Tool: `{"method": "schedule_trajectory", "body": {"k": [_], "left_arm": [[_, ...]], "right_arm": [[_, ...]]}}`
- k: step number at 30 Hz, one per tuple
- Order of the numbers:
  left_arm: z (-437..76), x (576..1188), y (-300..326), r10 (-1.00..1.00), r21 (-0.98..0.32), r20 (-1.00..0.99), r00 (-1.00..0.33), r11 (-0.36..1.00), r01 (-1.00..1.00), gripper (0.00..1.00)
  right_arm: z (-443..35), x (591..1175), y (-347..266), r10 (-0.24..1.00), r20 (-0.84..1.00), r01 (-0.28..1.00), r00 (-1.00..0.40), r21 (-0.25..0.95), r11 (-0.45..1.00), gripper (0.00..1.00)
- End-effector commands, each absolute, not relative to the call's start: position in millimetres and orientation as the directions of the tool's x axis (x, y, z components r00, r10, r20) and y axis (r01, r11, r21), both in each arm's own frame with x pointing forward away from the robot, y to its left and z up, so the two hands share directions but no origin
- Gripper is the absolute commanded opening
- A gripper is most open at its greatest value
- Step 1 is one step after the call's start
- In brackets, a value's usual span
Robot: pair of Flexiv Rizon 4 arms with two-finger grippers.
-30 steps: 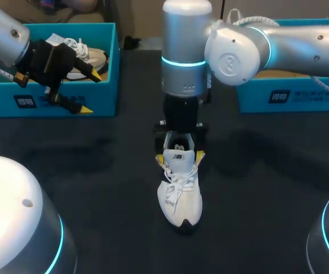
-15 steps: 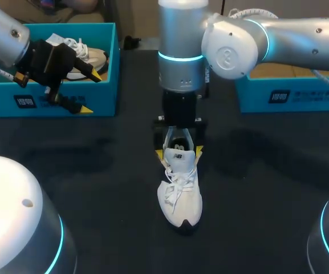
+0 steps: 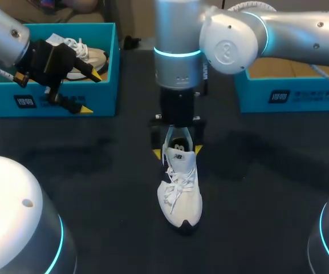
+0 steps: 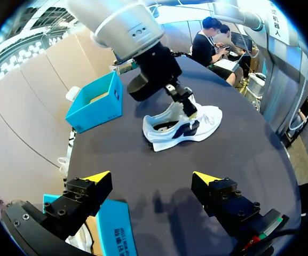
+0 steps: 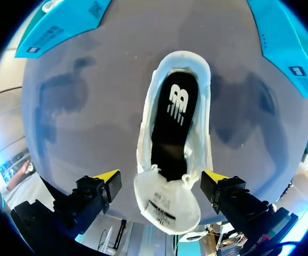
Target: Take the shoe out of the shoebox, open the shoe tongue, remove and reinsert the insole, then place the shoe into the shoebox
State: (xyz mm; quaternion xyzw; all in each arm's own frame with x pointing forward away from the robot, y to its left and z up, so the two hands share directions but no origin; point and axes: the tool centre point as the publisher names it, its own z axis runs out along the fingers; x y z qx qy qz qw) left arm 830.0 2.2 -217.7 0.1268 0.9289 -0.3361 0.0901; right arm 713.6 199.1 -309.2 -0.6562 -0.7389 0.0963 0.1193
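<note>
A white shoe (image 3: 179, 194) stands on the black table, toe toward me. From above, its black insole (image 5: 172, 125) lies flat inside and the white tongue (image 5: 167, 205) stands up behind the laces. My right gripper (image 3: 176, 150) hangs open just over the shoe's collar, one yellow tip on each side, holding nothing; the right wrist view shows this gripper (image 5: 162, 176) straddling the shoe (image 5: 143, 136). My left gripper (image 3: 91, 91) is open and empty by the front wall of the left shoebox (image 3: 100, 100). From the left gripper (image 4: 152, 178), the shoe (image 4: 183, 125) lies well ahead.
The left teal shoebox holds another white shoe (image 3: 89, 55). A second teal shoebox (image 3: 289, 94) stands at the back right, and it shows as a teal box (image 4: 97, 104) in the left wrist view. Two round white arm bases (image 3: 10, 217) fill the near corners.
My right arm has lifted a little and drawn back from the shoe, its fingers still open around the collar. Left arm and shoe have not moved.
</note>
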Motion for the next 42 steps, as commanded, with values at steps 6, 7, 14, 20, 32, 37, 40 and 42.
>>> {"method": "schedule_trajectory", "body": {"k": [6, 7, 14, 20, 32, 37, 40, 42], "left_arm": [[-217.3, 829.9, 2.1, 0.176, -0.599, -0.252, -0.952, 0.744, 0.296, 1.0], [-217.3, 829.9, 2.1, 0.176, -0.599, -0.252, -0.952, 0.744, 0.296, 1.0], [-217.3, 829.9, 2.1, 0.176, -0.599, -0.252, -0.952, 0.744, 0.296, 1.0], [-217.3, 829.9, 2.1, 0.176, -0.599, -0.252, -0.952, 0.744, 0.296, 1.0], [-217.3, 829.9, 2.1, 0.176, -0.599, -0.252, -0.952, 0.744, 0.296, 1.0], [-217.3, 829.9, 2.1, 0.176, -0.599, -0.252, -0.952, 0.744, 0.296, 1.0], [-217.3, 829.9, 2.1, 0.176, -0.599, -0.252, -0.952, 0.744, 0.296, 1.0], [-217.3, 829.9, 2.1, 0.176, -0.599, -0.252, -0.952, 0.744, 0.296, 1.0]], "right_arm": [[-285.4, 696.7, 197.9, 0.998, -0.003, 0.969, -0.057, -0.24, 0.054, 1.0], [-283.3, 694.2, 196.7, 0.999, -0.01, 0.971, -0.048, -0.235, 0.044, 1.0], [-273.2, 673.2, 193.0, 0.999, -0.034, 0.979, 0.019, -0.202, -0.025, 1.0], [-270.5, 653.0, 198.1, 0.998, -0.035, 0.978, 0.059, -0.2, -0.065, 1.0], [-281.1, 639.3, 200.7, 0.996, -0.037, 0.969, 0.078, -0.23, -0.085, 0.43], [-287.9, 647.1, 199.7, 0.997, -0.03, 0.97, 0.072, -0.231, -0.077, 0.42], [-290.2, 649.5, 198.7, 0.998, -0.025, 0.968, 0.063, -0.242, -0.068, 0.42], [-291.6, 651.4, 198.8, 0.998, -0.022, 0.968, 0.062, -0.242, -0.065, 0.42]]}}
